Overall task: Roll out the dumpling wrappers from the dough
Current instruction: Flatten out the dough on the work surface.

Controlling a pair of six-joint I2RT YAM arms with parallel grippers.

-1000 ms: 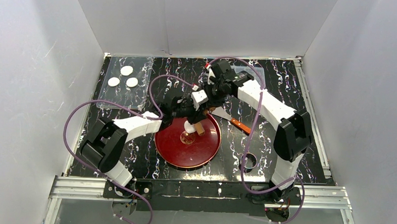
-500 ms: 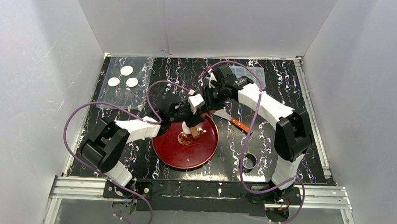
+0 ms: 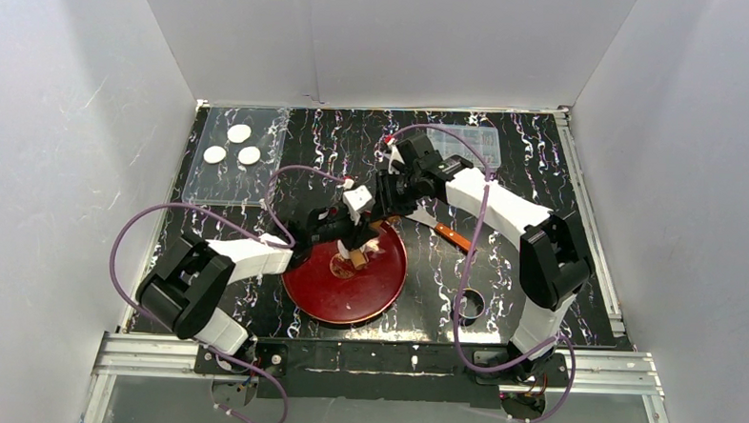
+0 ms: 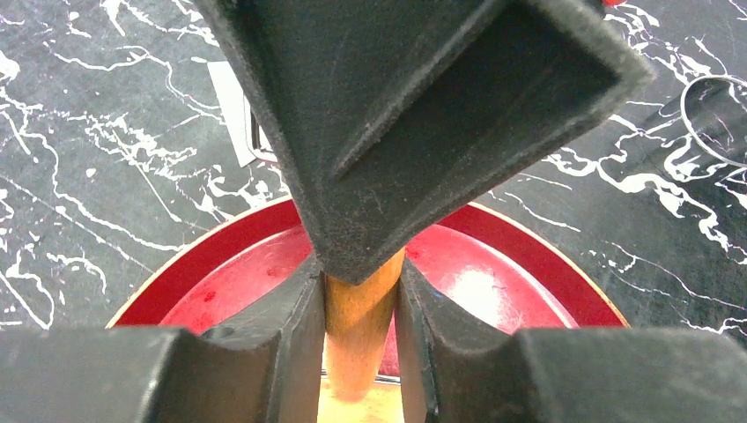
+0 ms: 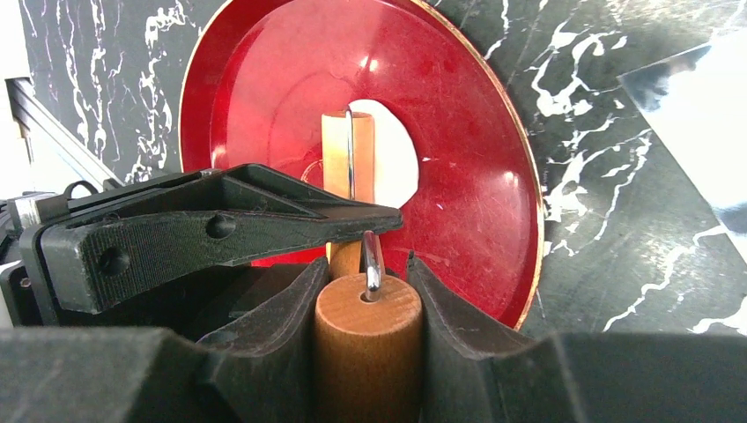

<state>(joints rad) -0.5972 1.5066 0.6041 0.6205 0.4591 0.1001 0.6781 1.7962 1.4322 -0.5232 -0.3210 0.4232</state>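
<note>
No writing, label, brand, number or sign can be read in any of the views.

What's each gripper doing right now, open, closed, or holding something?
Left gripper: closed on the brown wooden rolling pin.
Right gripper: closed on a wooden end of what looks like the same rolling pin.

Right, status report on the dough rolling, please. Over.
Both jaws shut on the rolling pin. Dough on the red plate, pin over it. Nothing in the way.
</note>
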